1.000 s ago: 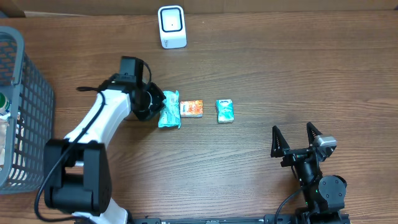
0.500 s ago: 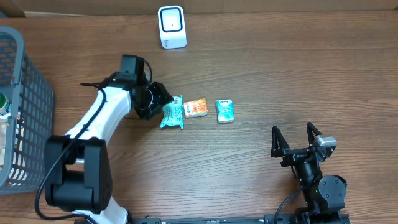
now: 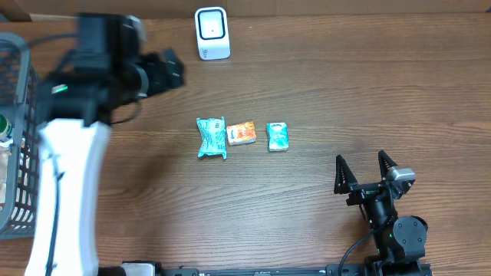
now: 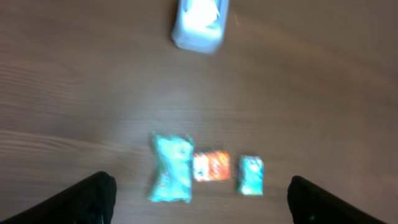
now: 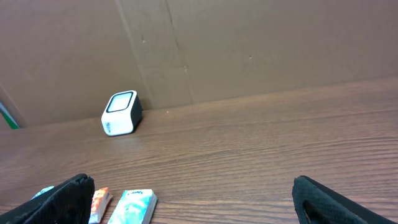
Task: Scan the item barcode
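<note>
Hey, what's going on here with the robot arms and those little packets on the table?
Nothing is being held right now. The left gripper, fingers open, has just let go of the larger teal packet and lifted up and away from it. That packet lies in a row with an orange packet and a smaller teal packet, on the table in front of the white scanner. The right gripper sits open and idle, apart from everything.

Packet row (image 3: 242, 136) before scanner (image 3: 212, 33), basket (image 3: 21, 115) far left
</note>
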`<state>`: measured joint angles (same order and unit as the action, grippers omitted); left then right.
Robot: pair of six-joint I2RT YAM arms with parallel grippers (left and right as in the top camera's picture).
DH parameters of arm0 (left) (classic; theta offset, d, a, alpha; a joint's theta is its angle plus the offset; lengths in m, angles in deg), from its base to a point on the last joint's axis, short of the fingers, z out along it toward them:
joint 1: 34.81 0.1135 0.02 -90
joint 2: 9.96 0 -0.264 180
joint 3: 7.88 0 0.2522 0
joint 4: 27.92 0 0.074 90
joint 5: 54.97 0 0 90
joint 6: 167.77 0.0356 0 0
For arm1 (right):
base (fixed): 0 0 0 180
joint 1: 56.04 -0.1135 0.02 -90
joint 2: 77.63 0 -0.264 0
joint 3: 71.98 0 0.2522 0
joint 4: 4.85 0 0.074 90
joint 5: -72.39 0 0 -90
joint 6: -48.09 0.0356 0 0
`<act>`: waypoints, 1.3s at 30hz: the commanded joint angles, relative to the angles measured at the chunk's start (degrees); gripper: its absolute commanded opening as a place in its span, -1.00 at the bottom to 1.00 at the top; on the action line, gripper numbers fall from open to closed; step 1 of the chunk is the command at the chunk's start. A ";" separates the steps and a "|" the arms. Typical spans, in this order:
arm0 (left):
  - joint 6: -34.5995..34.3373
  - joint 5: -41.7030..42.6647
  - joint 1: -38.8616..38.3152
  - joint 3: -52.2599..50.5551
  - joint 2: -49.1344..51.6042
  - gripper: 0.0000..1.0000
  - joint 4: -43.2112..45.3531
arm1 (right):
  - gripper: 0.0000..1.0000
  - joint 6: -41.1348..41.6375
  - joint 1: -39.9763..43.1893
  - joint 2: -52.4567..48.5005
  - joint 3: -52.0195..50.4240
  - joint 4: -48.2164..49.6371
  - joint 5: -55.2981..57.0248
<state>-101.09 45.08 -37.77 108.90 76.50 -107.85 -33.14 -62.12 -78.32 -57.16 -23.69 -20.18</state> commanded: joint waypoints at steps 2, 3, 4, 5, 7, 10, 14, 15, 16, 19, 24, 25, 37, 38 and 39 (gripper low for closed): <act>3.39 -13.88 7.37 10.05 -3.04 0.98 -5.79 | 1.00 -0.22 -0.33 0.52 -0.59 0.39 0.39; 3.10 -14.75 9.84 11.39 -3.32 1.00 -6.78 | 1.00 -0.22 -0.33 0.52 -0.61 0.39 0.39; 2.05 -15.23 12.68 12.41 -3.56 1.00 -7.67 | 1.00 -0.22 -0.33 0.52 -0.61 0.39 0.37; -0.09 -15.13 18.51 13.25 -4.04 1.00 -8.59 | 1.00 -0.22 -0.33 0.52 -0.59 0.39 0.39; -2.58 -15.13 25.53 13.25 -4.31 0.99 -9.05 | 1.00 -0.22 -0.33 0.52 -0.59 0.39 0.39; -5.22 -14.95 35.65 12.76 -3.63 0.99 -9.31 | 1.00 -0.22 -0.33 0.52 -0.59 0.39 0.39; -7.85 -14.88 45.35 10.19 -1.81 1.00 -8.83 | 1.00 -0.22 -0.33 0.52 -0.59 0.39 0.37; -8.04 -14.86 46.93 9.01 -1.29 1.00 -8.55 | 1.00 -0.22 -0.33 0.52 -0.59 0.39 0.37; -8.02 -14.88 48.00 8.00 -0.81 1.00 -8.35 | 1.00 -0.22 -0.33 0.52 -0.61 0.39 0.37; -7.30 -15.47 50.45 3.96 0.72 0.99 -6.93 | 1.00 -0.22 -0.33 0.52 -0.61 0.39 0.39; 0.81 -16.26 52.35 -1.25 3.26 1.00 -0.61 | 1.00 -0.22 -0.33 0.52 -0.59 0.39 0.39; 3.10 -15.61 52.35 -1.44 4.15 1.00 0.70 | 1.00 -0.22 -0.33 0.52 -0.59 0.39 0.37; 22.43 -17.07 48.41 -1.14 14.93 0.96 14.69 | 1.00 -0.22 -0.33 0.52 -0.59 0.39 0.39; 23.93 -17.14 47.98 -1.14 16.09 0.98 16.04 | 1.00 -0.22 -0.33 0.52 -0.61 0.39 0.39; 24.61 -17.20 47.78 -1.11 17.03 1.00 17.07 | 1.00 -0.22 -0.33 0.52 -0.61 0.39 0.39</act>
<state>-84.36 29.60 11.23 107.70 90.60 -92.51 -33.12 -62.15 -78.32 -57.16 -23.69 -20.18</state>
